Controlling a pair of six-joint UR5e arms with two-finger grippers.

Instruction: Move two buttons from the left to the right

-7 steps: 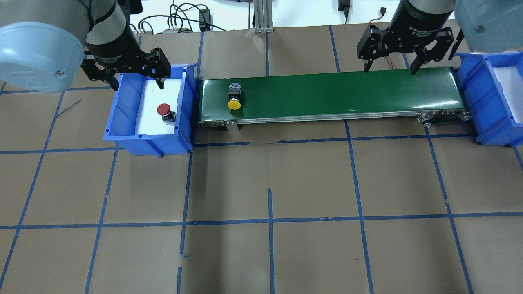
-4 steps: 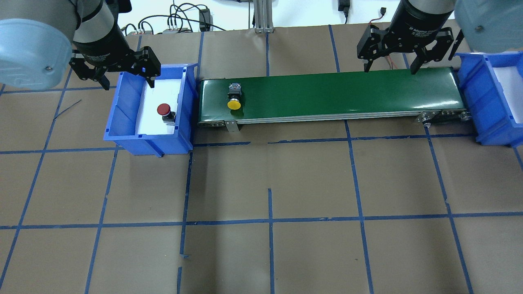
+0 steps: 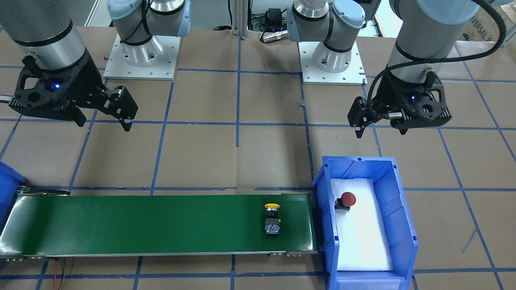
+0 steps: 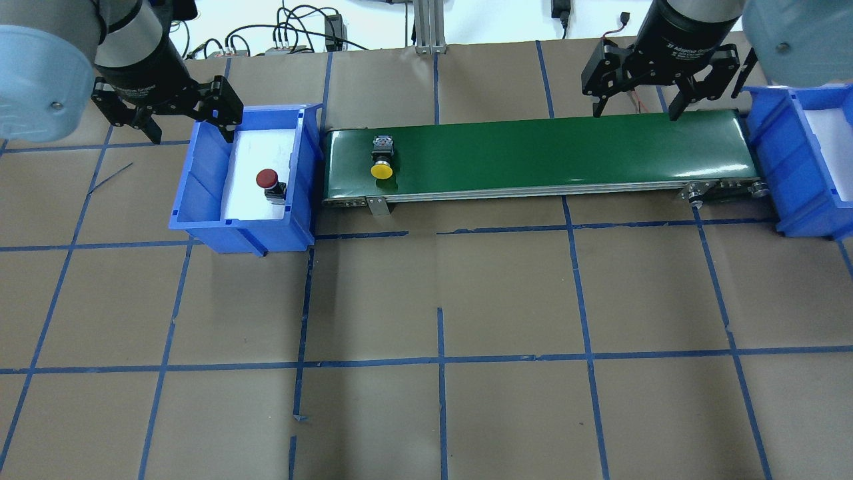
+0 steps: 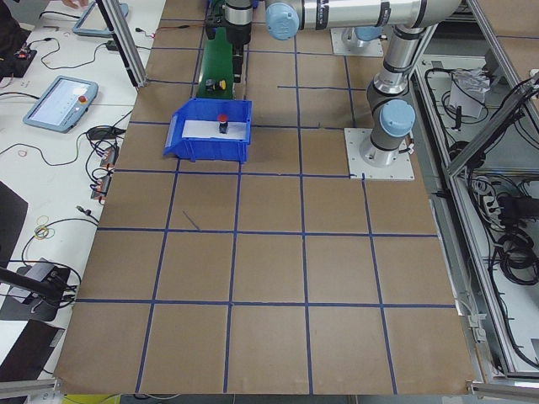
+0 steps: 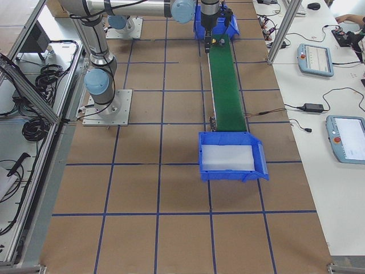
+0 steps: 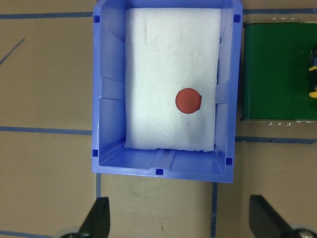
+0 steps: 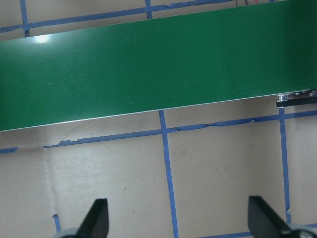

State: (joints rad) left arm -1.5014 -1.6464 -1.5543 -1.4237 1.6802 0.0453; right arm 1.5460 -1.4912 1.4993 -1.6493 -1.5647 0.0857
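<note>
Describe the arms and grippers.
The left arm and right arm are silver tubes with pale blue joint caps. The left gripper and right gripper are black, two-fingered, with white lettering. A black braided cable loops down the left arm.

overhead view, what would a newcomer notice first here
The long green conveyor belt runs across the far side of the table, with the yellow button lying near its left end. The red button sits on white foam in the blue bin beside that end. The left pincer and right pincer hang open, holding nothing.
</note>
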